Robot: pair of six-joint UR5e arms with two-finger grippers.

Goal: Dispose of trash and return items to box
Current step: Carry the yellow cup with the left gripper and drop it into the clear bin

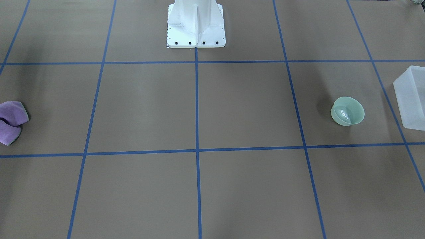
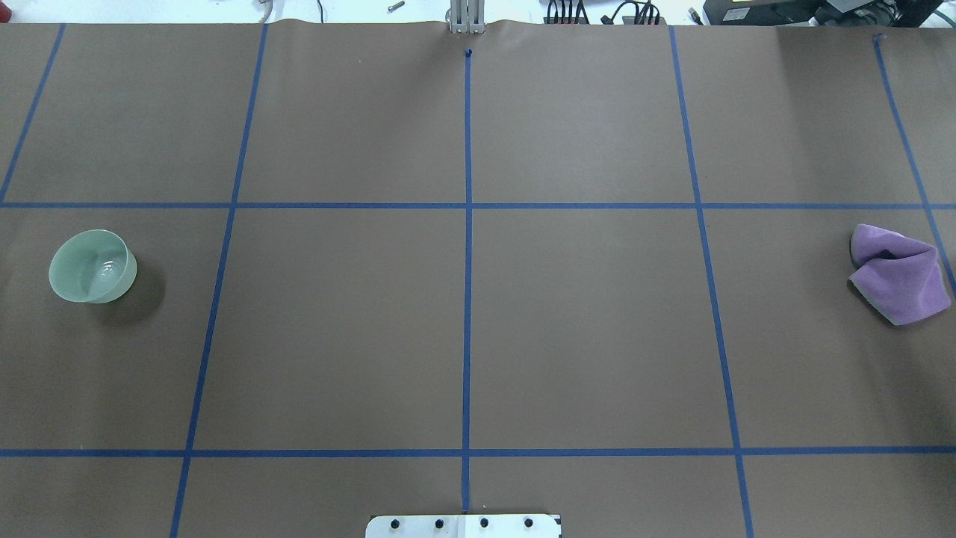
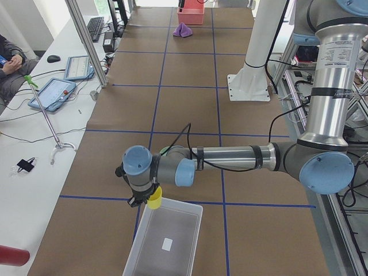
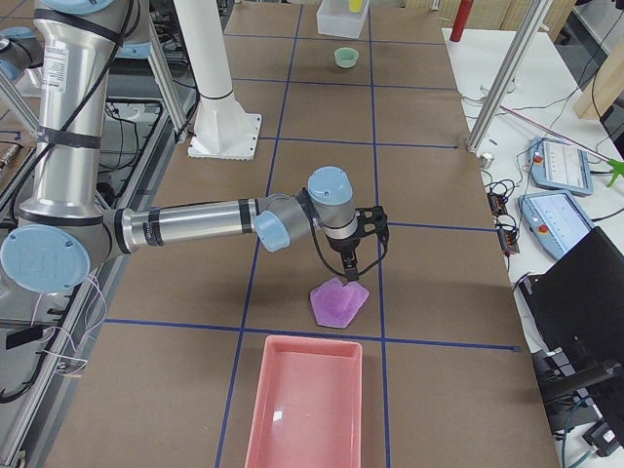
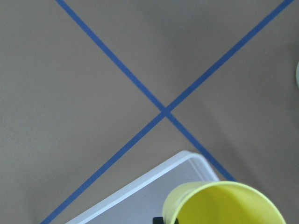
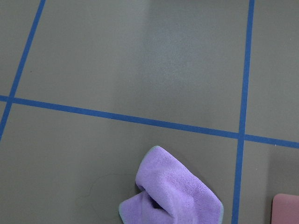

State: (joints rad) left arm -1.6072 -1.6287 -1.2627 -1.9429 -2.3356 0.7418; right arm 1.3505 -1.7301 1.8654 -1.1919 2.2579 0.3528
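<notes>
The left gripper (image 3: 145, 200) grasps the yellow cup (image 5: 224, 205) over the box (image 5: 140, 180) corner, at 5 o'clock in its wrist view. The jaws of the right gripper (image 4: 349, 271) I cannot tell. If dropped here, the cup may hit the rim and tumble outside.
</notes>
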